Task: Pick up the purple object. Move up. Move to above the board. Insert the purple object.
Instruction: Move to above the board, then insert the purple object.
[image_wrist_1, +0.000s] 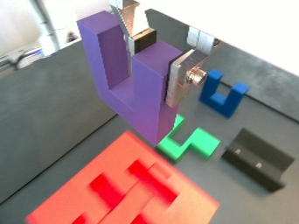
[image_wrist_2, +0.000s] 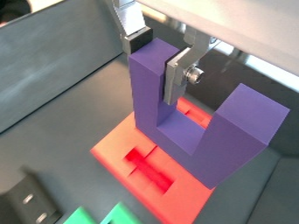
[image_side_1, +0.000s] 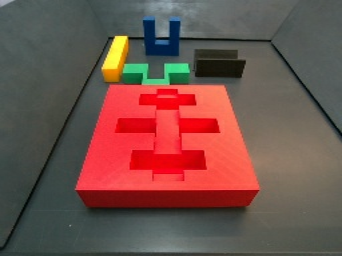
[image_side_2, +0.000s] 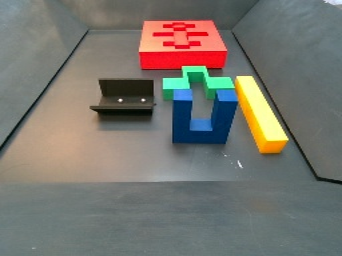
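Observation:
My gripper (image_wrist_1: 155, 63) is shut on the purple object (image_wrist_1: 126, 80), a violet U-shaped block. The silver fingers (image_wrist_1: 180, 80) clamp one of its prongs. It also shows in the second wrist view (image_wrist_2: 198, 131), with the gripper (image_wrist_2: 158, 61) around the same prong. The block hangs in the air over the far edge of the board (image_wrist_1: 70, 201), the salmon-red slab with brighter red cross-shaped slots (image_wrist_2: 117, 140). The board lies flat in both side views (image_side_1: 230, 140) (image_side_2: 154, 42). Neither side view shows the gripper or the purple object.
A blue U-shaped block (image_side_1: 162, 38) (image_side_2: 201, 105) (image_wrist_1: 219, 94) stands beyond the board. A green piece (image_side_1: 158, 72) (image_wrist_1: 187, 140), a yellow bar (image_side_1: 115, 57) (image_side_2: 259, 112) and the dark fixture (image_side_1: 221, 64) (image_wrist_1: 260, 157) lie near it. Grey walls ring the floor.

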